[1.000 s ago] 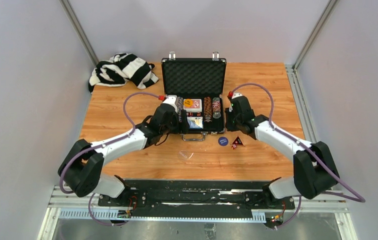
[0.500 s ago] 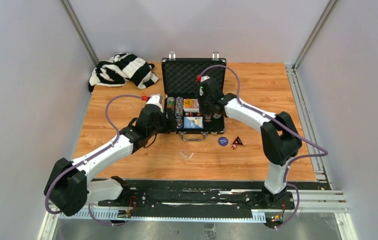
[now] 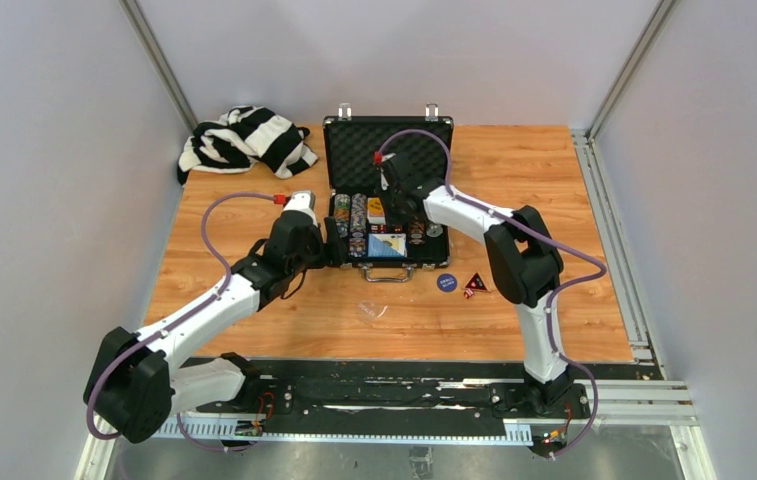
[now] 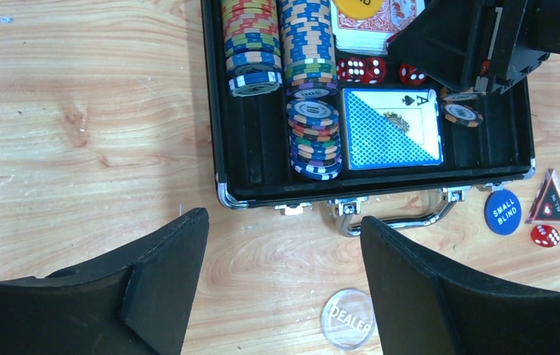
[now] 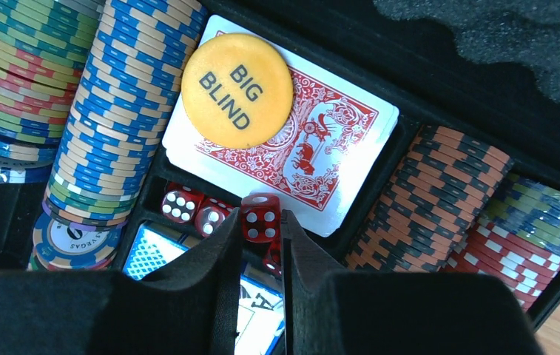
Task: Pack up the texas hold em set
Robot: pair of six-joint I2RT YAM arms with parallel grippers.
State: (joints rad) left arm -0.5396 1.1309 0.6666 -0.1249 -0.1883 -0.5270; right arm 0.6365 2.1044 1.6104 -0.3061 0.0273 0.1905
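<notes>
**Five dice, one in the grip**

We count five red dice. Three lie inside the open briefcase (image 3: 354, 150), the right gripper (image 5: 262, 222) pinches a red die (image 5: 260, 216), and a loose die (image 4: 545, 235) sits on the table (image 3: 554, 170). There are two card decks and three round buttons: Big Blind (image 5: 237, 90) on the red deck (image 5: 321, 148), Small Blind (image 4: 503, 212) and Dealer (image 4: 348, 318) outside the case. Only the right wrist view shows the pinch. The right arm folds over the case. The left gripper (image 4: 284, 281) hovers spread wide near the case's near-left corner.
</notes>
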